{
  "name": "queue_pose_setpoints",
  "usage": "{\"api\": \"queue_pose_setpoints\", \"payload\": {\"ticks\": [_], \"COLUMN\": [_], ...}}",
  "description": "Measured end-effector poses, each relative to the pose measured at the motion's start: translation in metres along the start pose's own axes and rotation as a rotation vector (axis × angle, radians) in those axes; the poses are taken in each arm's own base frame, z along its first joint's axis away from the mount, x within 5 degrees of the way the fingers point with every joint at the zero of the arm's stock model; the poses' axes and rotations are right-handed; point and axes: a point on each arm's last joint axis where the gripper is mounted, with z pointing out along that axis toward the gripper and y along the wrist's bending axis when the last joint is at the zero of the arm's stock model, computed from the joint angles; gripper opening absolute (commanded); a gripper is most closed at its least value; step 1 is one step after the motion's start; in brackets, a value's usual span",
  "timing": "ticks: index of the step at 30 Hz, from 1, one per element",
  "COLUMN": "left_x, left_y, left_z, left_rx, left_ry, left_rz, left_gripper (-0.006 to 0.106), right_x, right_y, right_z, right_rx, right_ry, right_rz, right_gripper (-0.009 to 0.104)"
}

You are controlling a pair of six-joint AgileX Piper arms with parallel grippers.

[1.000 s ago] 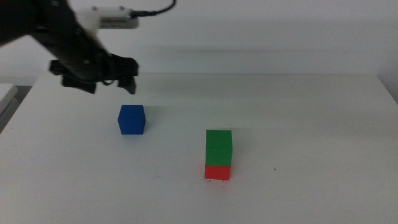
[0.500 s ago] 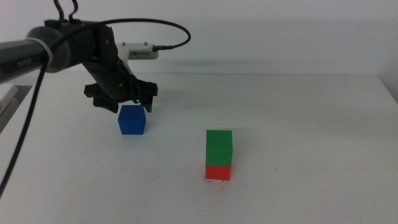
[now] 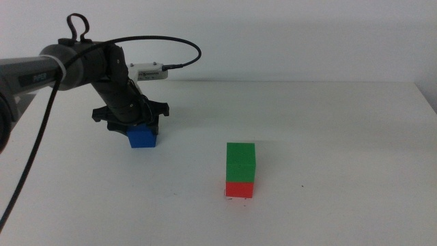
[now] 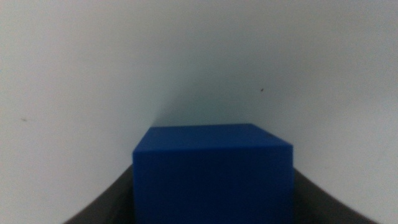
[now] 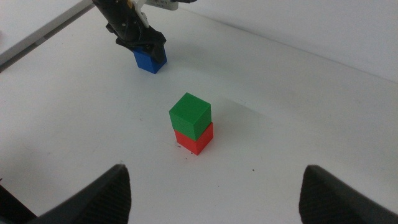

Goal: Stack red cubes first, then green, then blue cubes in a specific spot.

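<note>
Left tool (image 3: pixel 136 125): jaws apart, straddled blue cube (image 3: pixel 143 137), far-left of bench (image 3: pixel 341 137).
Advice: centre, close squarely before lifting.
Stack: green (image 3: pixel 240 162) sat on red (image 3: pixel 239 189).
Right tool (image 5: pixel 214 186): waited apart.

We find no text we can read in any of the views. The small white box-shaped module (image 3: pixel 151 71) mounted on the left arm carries a short dark printed line along its side, and the grey arm link (image 3: pixel 31 72) near the edge of the middle view bears some pale lettering, but both are too small and blurred for us to make out. The cubes and the tabletop show no labels, numbers or signs.
</note>
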Motion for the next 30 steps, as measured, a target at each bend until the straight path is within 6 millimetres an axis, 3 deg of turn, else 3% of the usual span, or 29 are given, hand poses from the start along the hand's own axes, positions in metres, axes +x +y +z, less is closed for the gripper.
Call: {"api": "queue_pose_setpoints", "payload": {"ticks": [2,5,7,9,11,14,17,22,30], "left_x": [0.000,0.002,0.008,0.022,0.051,0.099,0.120,0.111,0.096], "left_y": [0.002,-0.003,-0.013,-0.033,-0.063,-0.111,-0.142,-0.174,-0.205], "left_z": [-0.001,-0.020,-0.045,-0.085,-0.125,-0.165,-0.186,-0.193,-0.157], "left_rx": [0.001,0.013,0.007,0.001,0.003,0.018,0.007,0.007,0.009], "left_ry": [0.009,0.011,-0.019,-0.084,-0.124,-0.144,-0.181,-0.179,-0.074], "left_rz": [-0.009,0.002,0.031,0.039,0.034,0.061,0.070,0.026,0.008], "left_gripper": [0.001,-0.002,-0.002,-0.002,-0.002,-0.002,-0.002,-0.002,-0.002], "right_x": [0.000,0.000,0.000,0.000,0.000,0.000,0.000,0.000,0.000], "right_y": [0.000,0.000,0.000,0.000,0.000,0.000,0.000,0.000,0.000], "right_z": [0.000,0.000,0.000,0.000,0.000,0.000,0.000,0.000,0.000], "right_rx": [0.000,0.000,0.000,0.000,0.000,0.000,0.000,0.000,0.000], "right_ry": [0.000,0.000,0.000,0.000,0.000,0.000,0.000,0.000,0.000], "right_rz": [0.000,0.000,0.000,0.000,0.000,0.000,0.000,0.000,-0.002], "right_gripper": [0.089,0.089,0.089,0.089,0.089,0.089,0.089,0.089,0.089]}}
